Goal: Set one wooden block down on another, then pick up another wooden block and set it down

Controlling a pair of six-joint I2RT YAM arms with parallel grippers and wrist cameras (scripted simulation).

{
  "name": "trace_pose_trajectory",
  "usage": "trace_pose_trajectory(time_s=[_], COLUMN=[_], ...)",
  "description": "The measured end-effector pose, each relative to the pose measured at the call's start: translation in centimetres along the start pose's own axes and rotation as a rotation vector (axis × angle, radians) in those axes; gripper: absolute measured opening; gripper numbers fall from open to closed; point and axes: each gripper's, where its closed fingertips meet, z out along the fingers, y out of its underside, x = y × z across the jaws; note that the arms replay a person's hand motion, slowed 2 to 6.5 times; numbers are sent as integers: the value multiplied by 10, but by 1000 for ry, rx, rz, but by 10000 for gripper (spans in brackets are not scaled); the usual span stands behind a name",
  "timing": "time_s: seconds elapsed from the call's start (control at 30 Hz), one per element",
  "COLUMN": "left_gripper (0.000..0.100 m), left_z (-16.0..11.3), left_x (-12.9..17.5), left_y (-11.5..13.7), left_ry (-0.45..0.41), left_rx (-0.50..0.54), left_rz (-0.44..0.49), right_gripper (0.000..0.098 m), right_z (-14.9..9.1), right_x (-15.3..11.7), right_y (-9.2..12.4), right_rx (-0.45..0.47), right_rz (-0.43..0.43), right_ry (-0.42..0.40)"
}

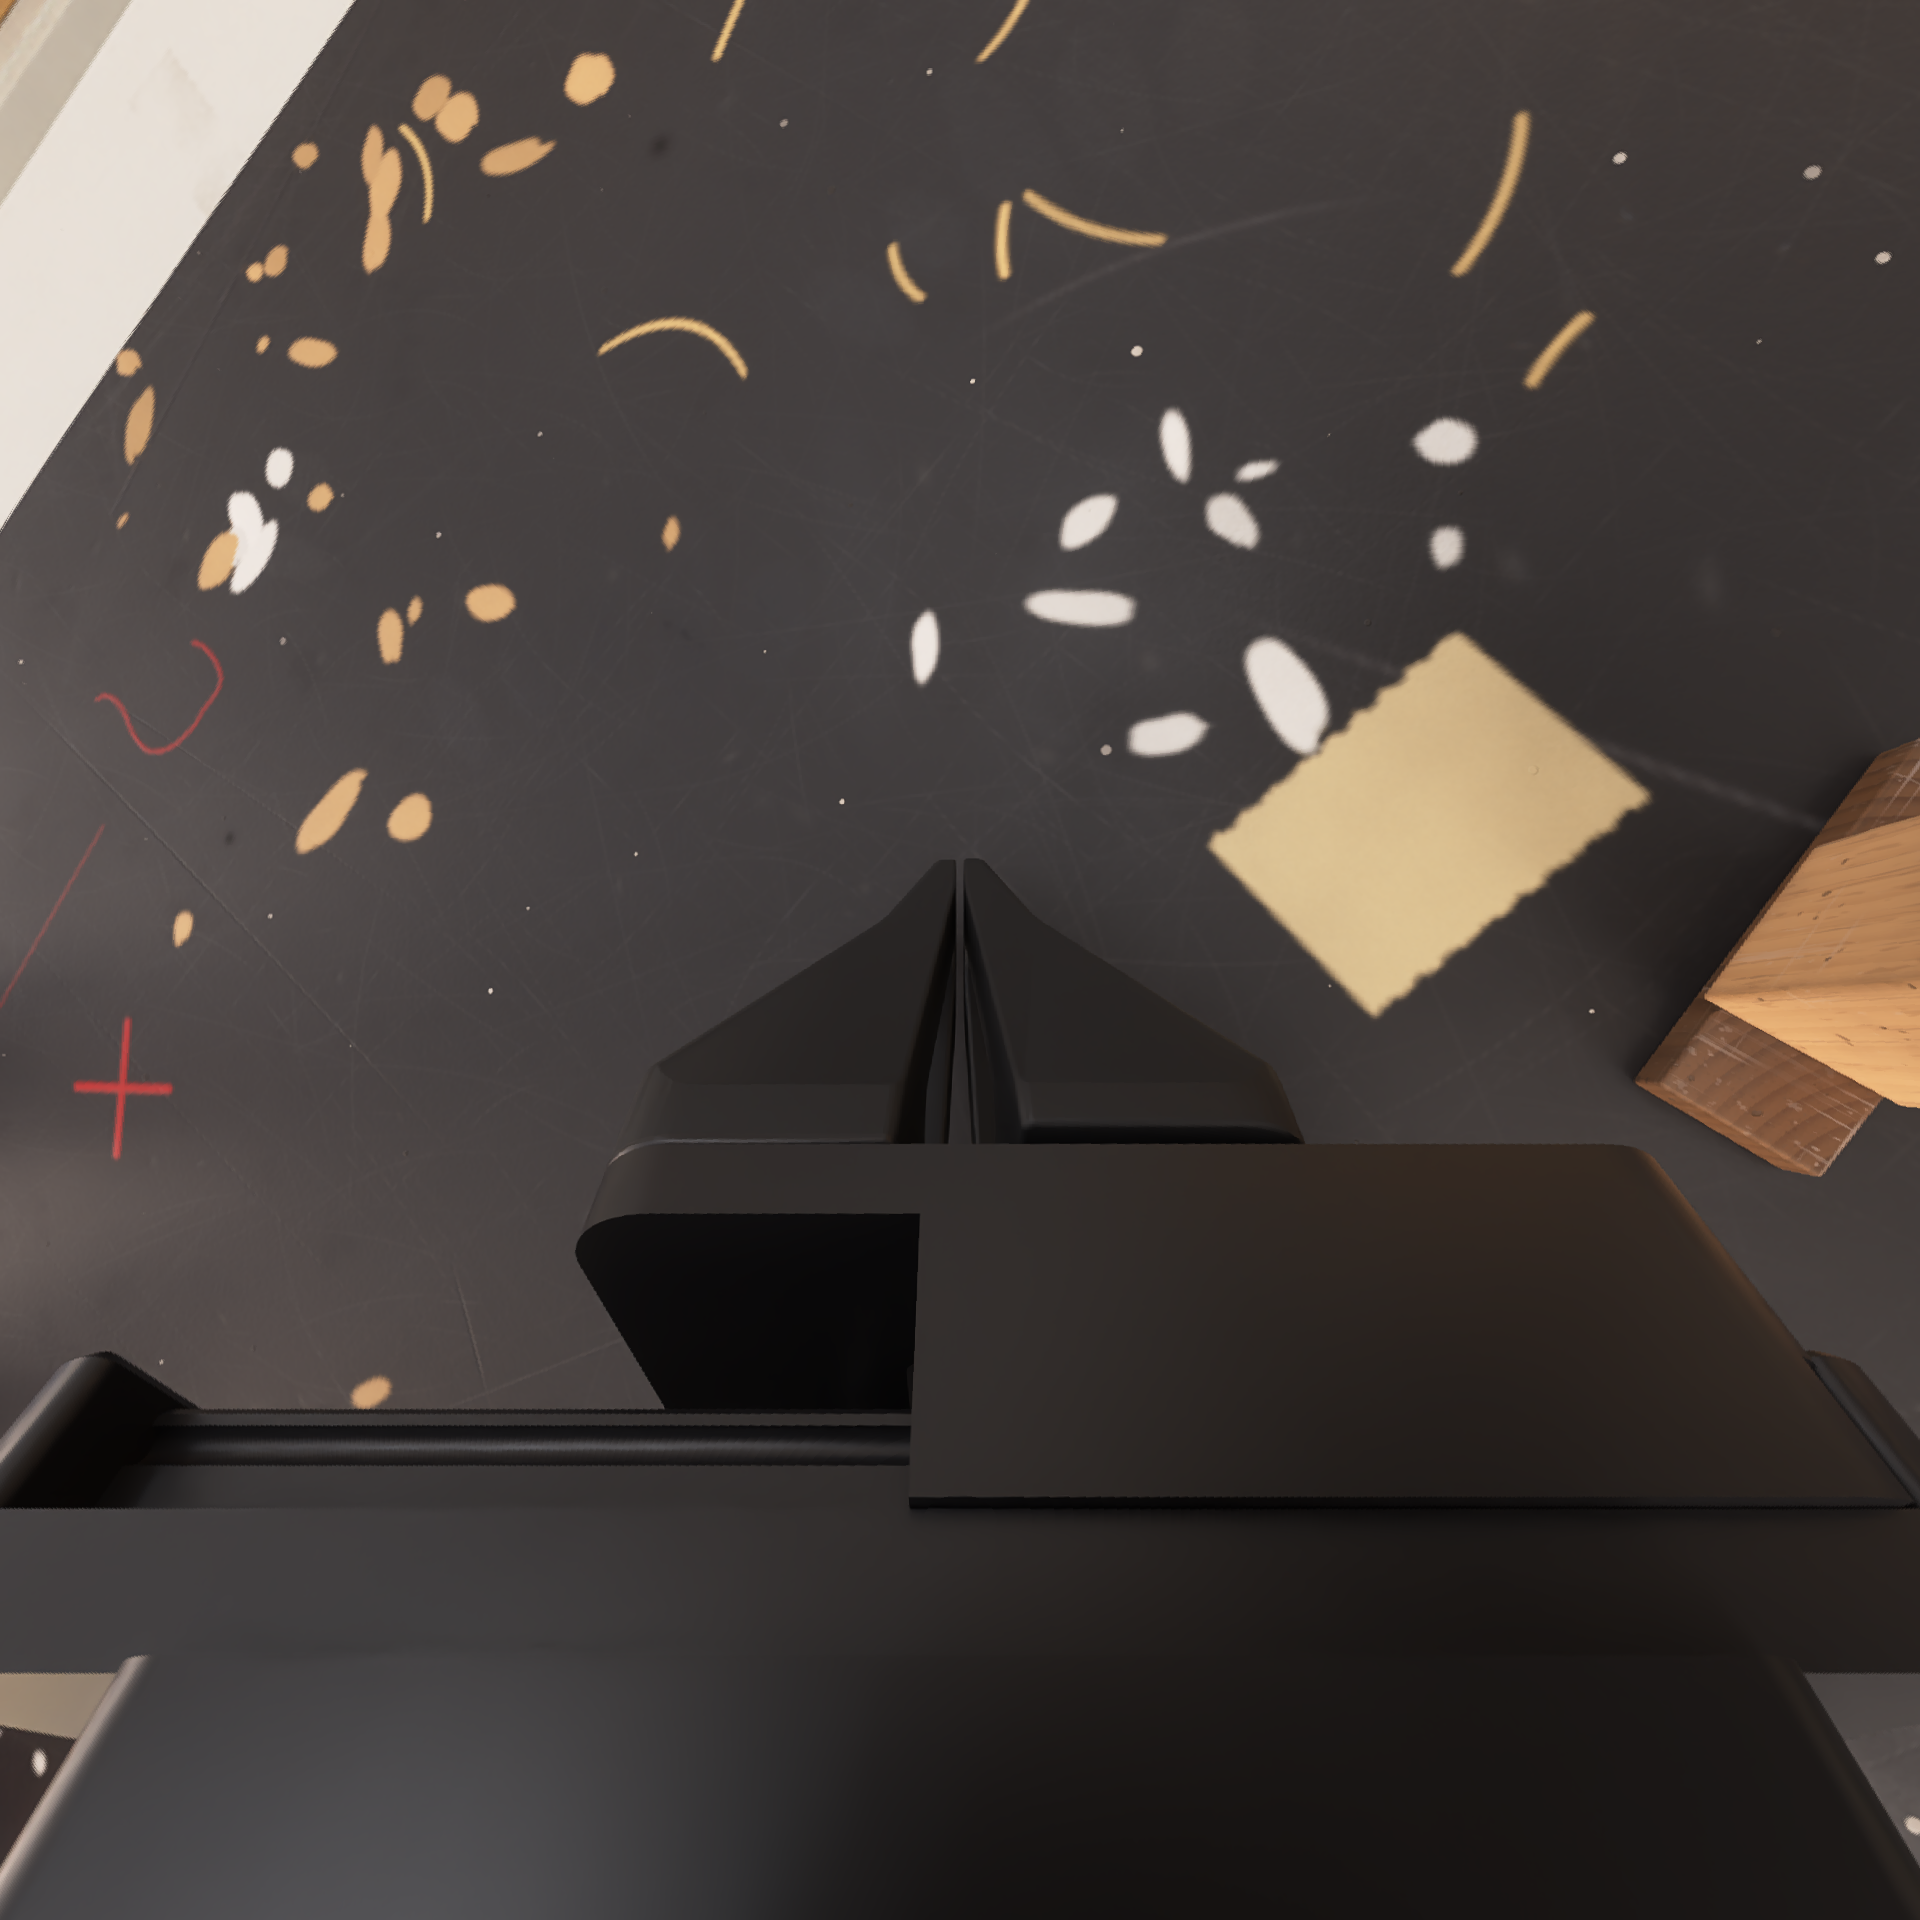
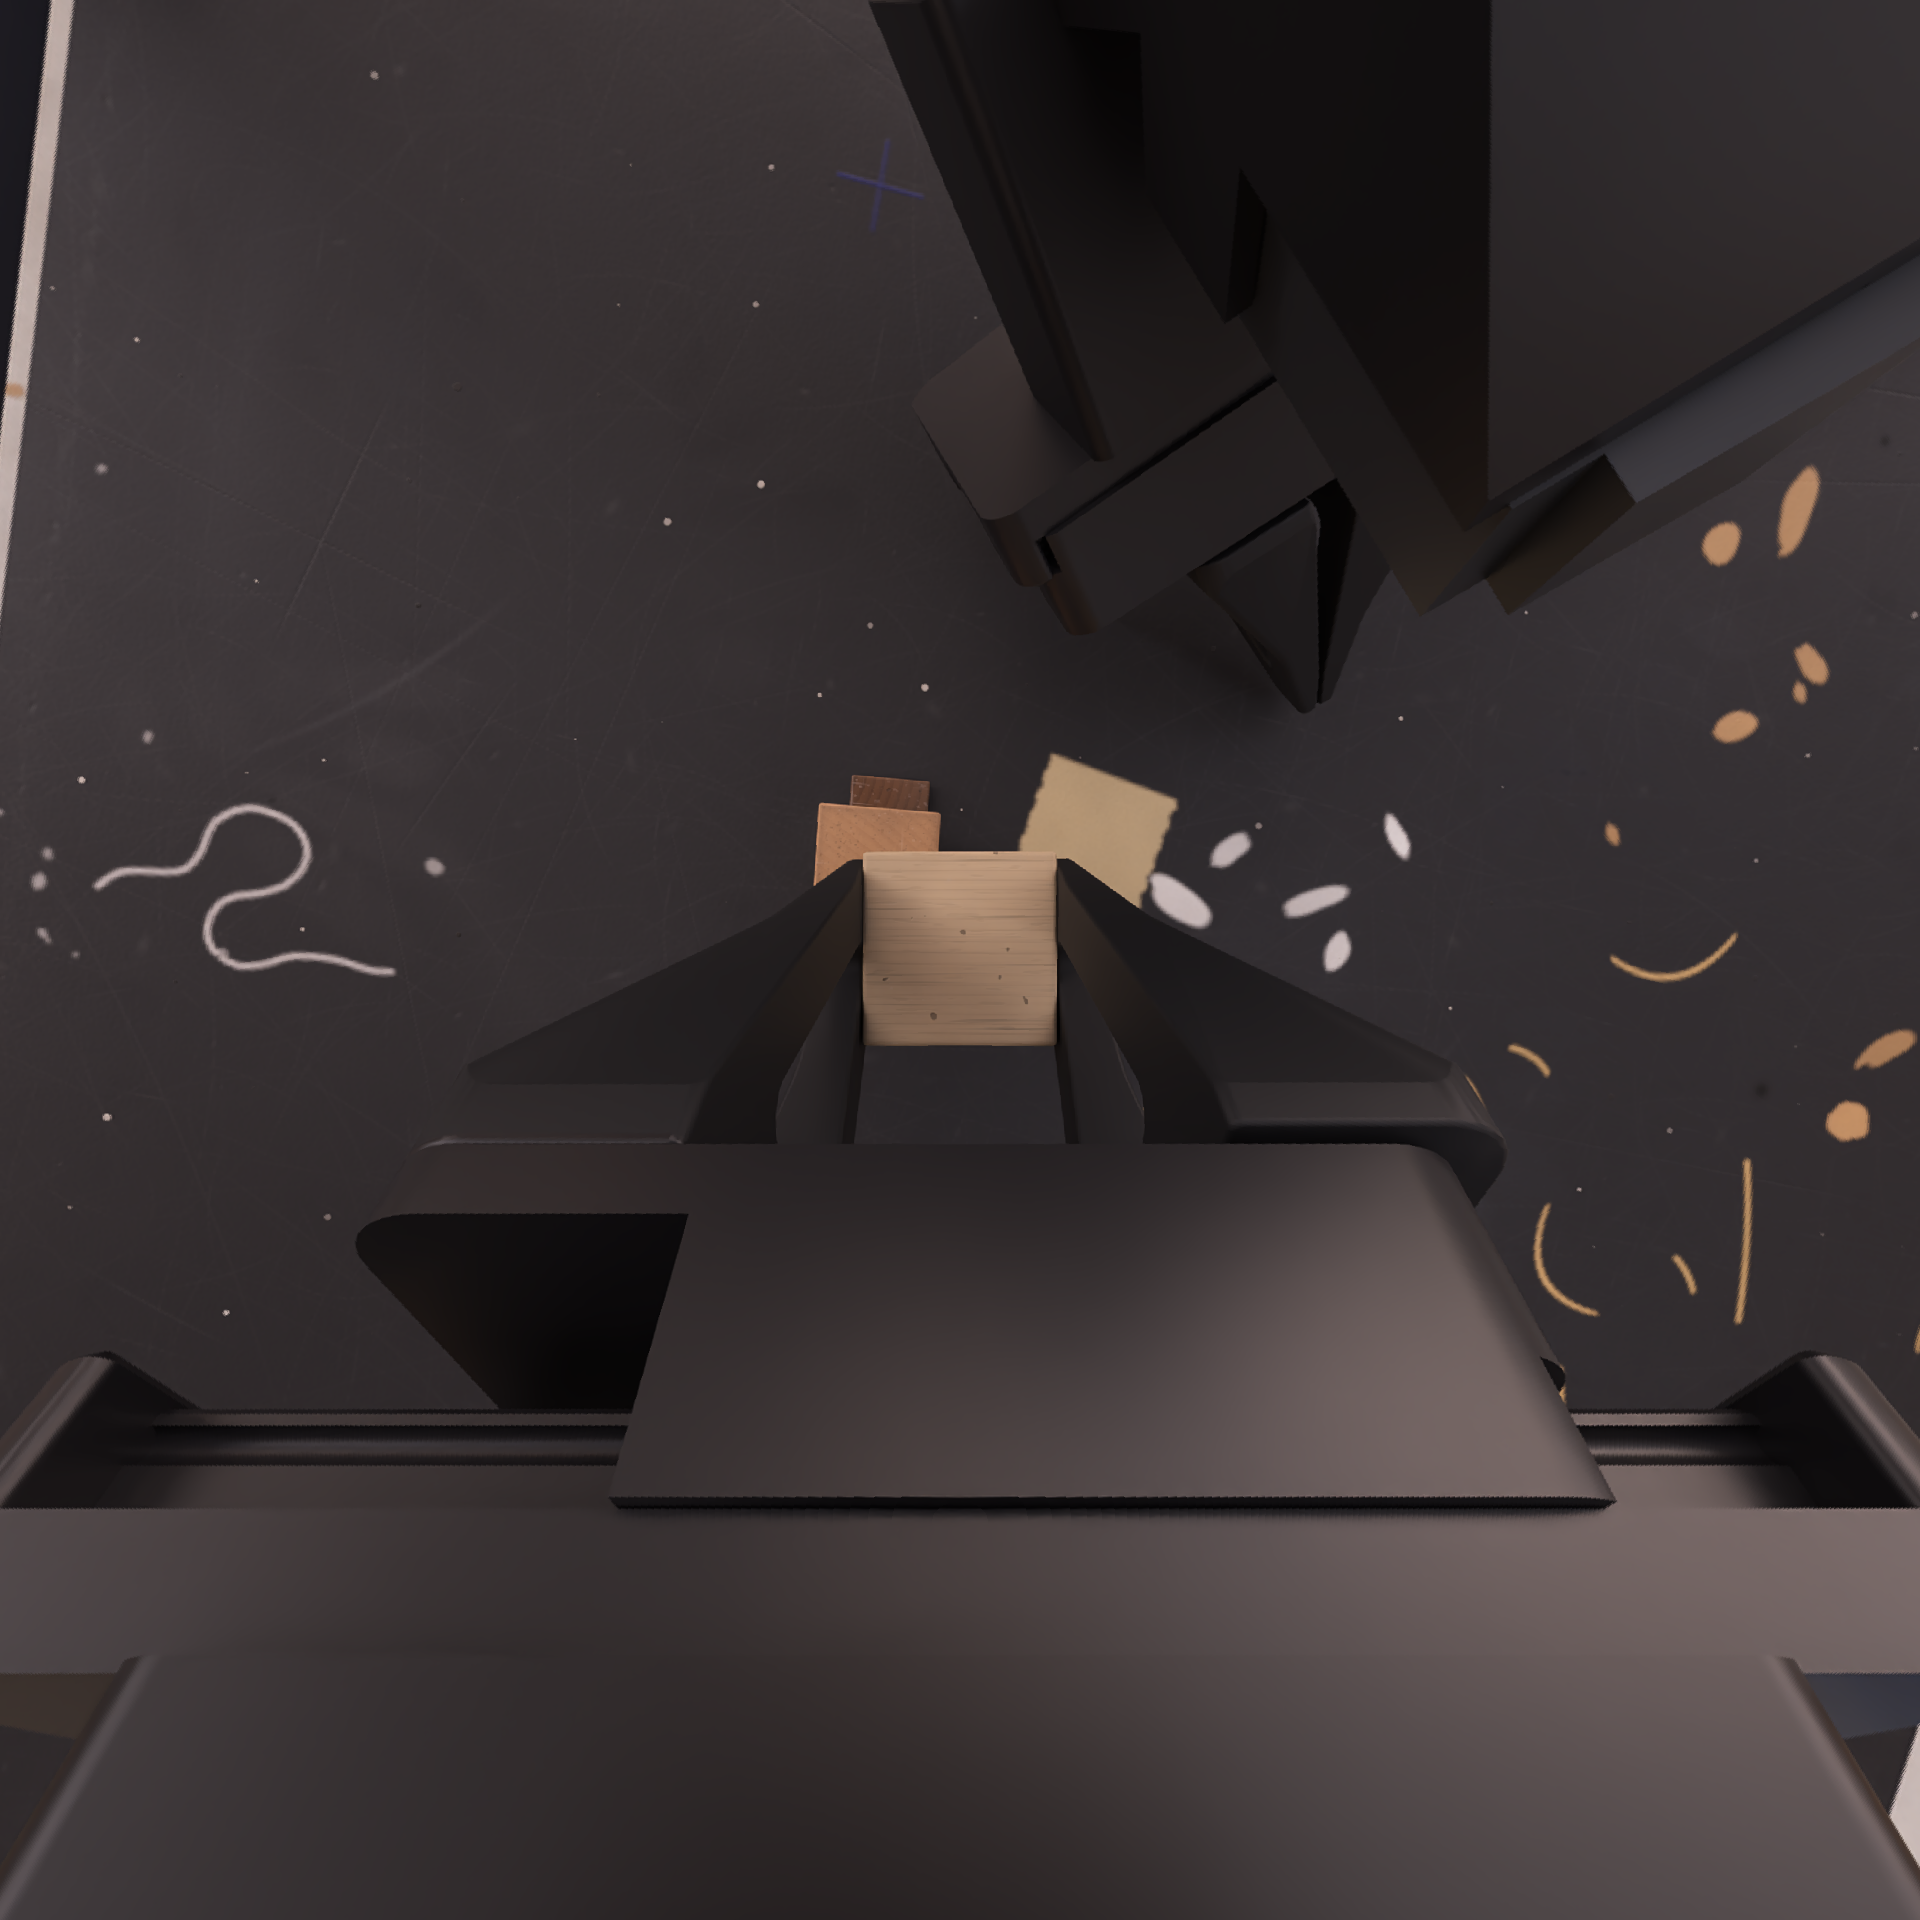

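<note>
My right gripper [image 2: 961, 873] is shut on a pale wooden block [image 2: 958, 951] and holds it above the dark table. Just beyond it, partly hidden, a light brown block [image 2: 878, 844] rests on a darker brown block [image 2: 890, 792]. The same stack shows at the right edge of the left wrist view: the light block [image 1: 1839, 935] sits on the dark one [image 1: 1756, 1101]. My left gripper [image 1: 958, 868] is shut and empty, above the table to the left of the stack. It also shows in the right wrist view [image 2: 1309, 691], beyond and right of the stack.
A flat tan patch [image 1: 1423, 821] lies on the black table [image 1: 727, 727] between my left gripper and the stack; it also shows in the right wrist view [image 2: 1101, 821]. Painted white, orange and red marks dot the surface. The table's edge [image 1: 125, 260] runs at far left.
</note>
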Motion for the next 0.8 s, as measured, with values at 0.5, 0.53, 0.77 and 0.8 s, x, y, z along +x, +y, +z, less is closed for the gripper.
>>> trace_pose_trajectory(time_s=[0.5,0.53,0.77,0.8], left_gripper=[12,12,12,12], left_z=[0,0,0,0], left_x=[0,0,0,0], left_y=[0,0,-1,-1], left_ry=[-4,-5,-6,-6], left_rx=[-2,-2,-2,-2], left_rz=[3,3,4,4], right_gripper=[286,286,286,286], right_z=[3,4,4,4], right_x=[-14,-16,-20,-19], right_y=[-5,-5,-5,-4], right_rx=[39,47,90,94], right_rz=[-64,-68,-86,-87], right_ry=[-65,-76,-125,-125])
